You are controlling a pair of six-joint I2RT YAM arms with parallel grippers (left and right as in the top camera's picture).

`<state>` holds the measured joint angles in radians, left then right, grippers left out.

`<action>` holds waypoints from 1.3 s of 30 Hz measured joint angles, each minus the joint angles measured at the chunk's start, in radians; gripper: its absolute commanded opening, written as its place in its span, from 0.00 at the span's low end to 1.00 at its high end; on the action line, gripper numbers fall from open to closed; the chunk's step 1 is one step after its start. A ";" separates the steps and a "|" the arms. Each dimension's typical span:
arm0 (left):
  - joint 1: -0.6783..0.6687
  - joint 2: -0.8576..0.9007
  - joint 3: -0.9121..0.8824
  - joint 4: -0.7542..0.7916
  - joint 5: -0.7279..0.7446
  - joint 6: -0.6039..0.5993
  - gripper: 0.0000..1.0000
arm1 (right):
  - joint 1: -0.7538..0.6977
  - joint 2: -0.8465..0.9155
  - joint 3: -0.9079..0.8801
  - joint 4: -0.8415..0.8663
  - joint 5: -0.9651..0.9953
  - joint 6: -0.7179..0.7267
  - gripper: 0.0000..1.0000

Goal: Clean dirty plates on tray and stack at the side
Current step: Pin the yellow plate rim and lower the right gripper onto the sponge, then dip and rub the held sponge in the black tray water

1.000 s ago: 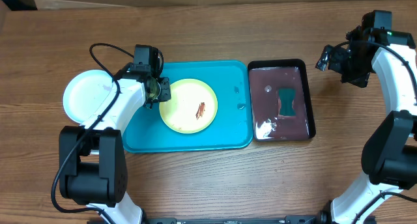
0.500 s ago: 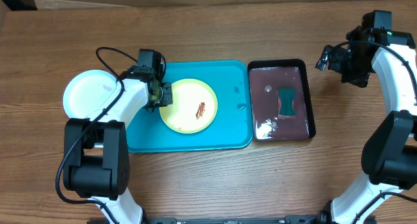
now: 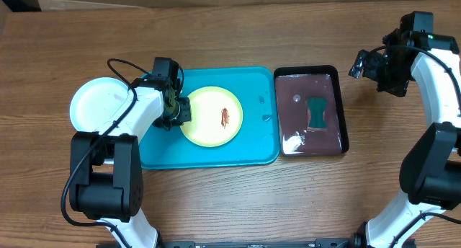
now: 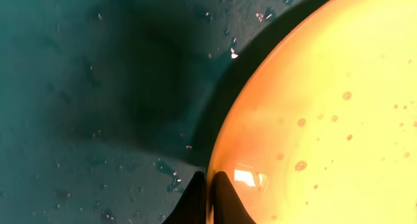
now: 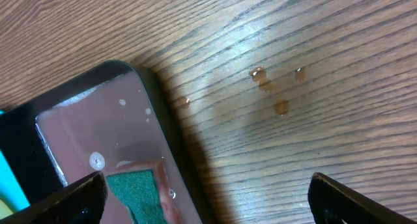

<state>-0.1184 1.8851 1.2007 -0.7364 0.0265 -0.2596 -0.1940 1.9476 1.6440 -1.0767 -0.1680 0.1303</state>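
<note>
Tray (image 3: 252, 151) held yellow plate (image 3: 205, 129), near the middle. Black tray (image 3: 343, 111) just right, sponge (image 3: 317, 112) inside. White plate (image 3: 97, 104) sat left of tray. Left gripper (image 3: 177, 112) pinched yellow plate's left rim; right gripper (image 3: 364, 64) gaped wide, empty, well right of tray. Best: keep pinch firm, plate low, for scrubbing 1 smear (image 3: 226, 118).

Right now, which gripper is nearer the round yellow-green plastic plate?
Left. The left gripper is shut on the left rim of the yellow-green plate; the right gripper hangs open beyond the black rectangular tray, just to its right.
</note>
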 measured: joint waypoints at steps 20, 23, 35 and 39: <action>0.000 0.000 0.001 -0.004 0.003 -0.038 0.06 | 0.123 0.000 -0.001 -0.221 -0.264 0.022 0.80; 0.000 0.000 0.001 -0.004 0.003 -0.041 0.06 | 0.212 0.000 -0.004 -0.248 -0.145 0.027 0.81; 0.000 0.000 0.001 -0.006 0.003 -0.048 0.07 | 0.385 0.000 -0.156 0.035 0.220 0.115 0.86; 0.000 0.000 0.001 -0.008 0.003 -0.049 0.07 | 0.385 0.000 -0.255 0.192 0.243 0.124 0.89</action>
<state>-0.1184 1.8847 1.2015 -0.7441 0.0296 -0.3084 0.1913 1.9476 1.3888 -0.8852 0.0746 0.2543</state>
